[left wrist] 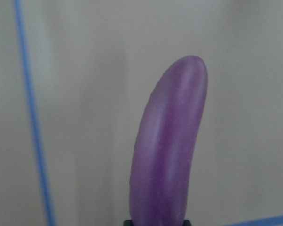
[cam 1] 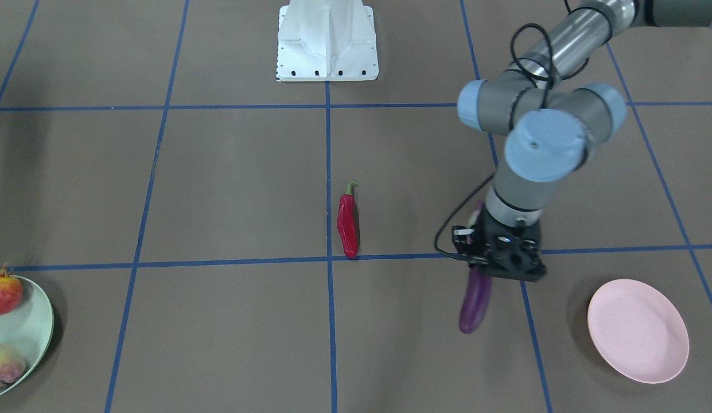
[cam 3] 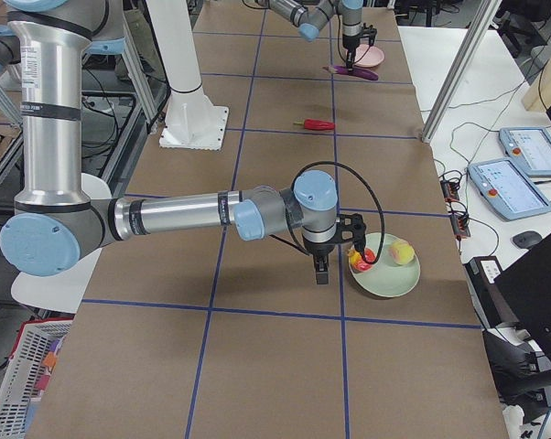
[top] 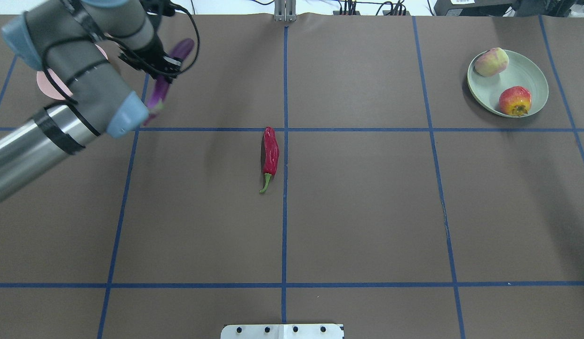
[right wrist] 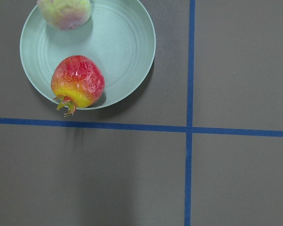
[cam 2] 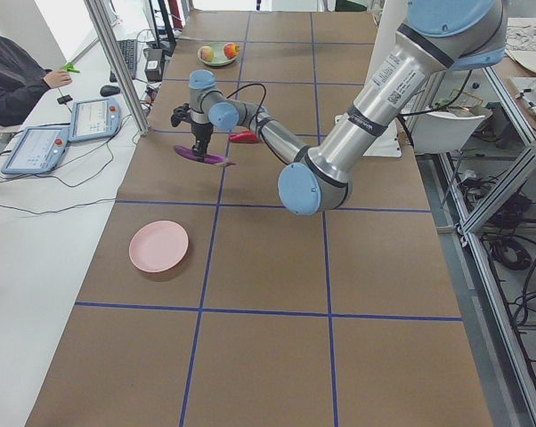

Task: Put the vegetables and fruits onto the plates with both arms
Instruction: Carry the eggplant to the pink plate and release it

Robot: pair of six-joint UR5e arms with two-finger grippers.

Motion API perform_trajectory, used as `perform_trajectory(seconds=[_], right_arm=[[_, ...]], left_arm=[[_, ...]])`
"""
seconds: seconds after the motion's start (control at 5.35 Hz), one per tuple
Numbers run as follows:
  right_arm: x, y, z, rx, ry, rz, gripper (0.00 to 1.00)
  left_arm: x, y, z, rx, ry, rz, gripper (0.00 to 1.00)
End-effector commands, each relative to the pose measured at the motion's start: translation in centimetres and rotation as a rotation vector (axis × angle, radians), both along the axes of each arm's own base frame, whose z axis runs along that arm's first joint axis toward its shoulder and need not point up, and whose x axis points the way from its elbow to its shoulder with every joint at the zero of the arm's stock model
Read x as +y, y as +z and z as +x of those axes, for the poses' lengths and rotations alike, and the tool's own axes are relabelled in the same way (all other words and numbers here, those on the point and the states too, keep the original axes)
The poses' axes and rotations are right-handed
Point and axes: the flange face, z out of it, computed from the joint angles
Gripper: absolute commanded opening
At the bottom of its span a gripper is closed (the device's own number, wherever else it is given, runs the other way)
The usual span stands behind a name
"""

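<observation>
Our left fingers [cam 1: 496,265] are clenched on the eggplant [cam 1: 475,301], holding it clear of the tabletop [cam 1: 229,183] — near the pink plate [cam 1: 638,330], not over it. The chili pepper [cam 1: 347,221] lies mid-tabletop. Peach [top: 492,61] and pomegranate [top: 515,100] sit on the green plate [top: 532,75]. Our right fingers [cam 3: 321,272] hang beside it — released or clenched, we cannot tell.

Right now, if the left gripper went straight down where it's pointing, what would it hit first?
Probably the bare table: the left gripper holds the eggplant above it, and the pink plate sits off to one side.
</observation>
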Motion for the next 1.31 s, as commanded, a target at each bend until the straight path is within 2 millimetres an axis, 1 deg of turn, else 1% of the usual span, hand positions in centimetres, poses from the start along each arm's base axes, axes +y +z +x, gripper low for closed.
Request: perform_trajectory(seconds=[0.0, 0.19, 0.37, 0.56, 0.75, 0.94, 1.12], right_arm=[[-0.1, 0.0, 0.0, 0.001, 0.0, 0.001, 1.0], [-0.2, -0.3, 0.0, 0.0, 0.0, 0.007, 1.0], [-0.3, -0.3, 0.0, 0.0, 0.001, 0.007, 1.0], [-0.4, -0.4, 0.0, 0.0, 0.0, 0.01, 1.0], [-0.4, -0.4, 0.0, 0.0, 0.0, 0.01, 1.0], [-0.4, -0.4, 0.0, 0.0, 0.0, 0.01, 1.0], [-0.3, -0.4, 0.0, -0.002, 0.001, 0.009, 1.0]], left_arm=[[-7.7, 11.5, -12.7, -0.13, 0.114, 0.053, 0.0], [-8.9, 18.9, -14.4, -0.146, 0.124, 0.075, 0.0], [-8.2, 23.1, -14.2, -0.148, 0.127, 0.071, 0.26], [-7.6, 23.5, -13.3, -0.141, 0.135, 0.087, 0.98], [-7.6, 22.0, -13.2, -0.112, 0.089, 0.073, 1.0], [-7.2, 16.7, -12.6, 0.01, 0.035, 0.035, 1.0], [-5.9, 10.0, -12.1, 0.148, 0.0, -0.038, 1.0]])
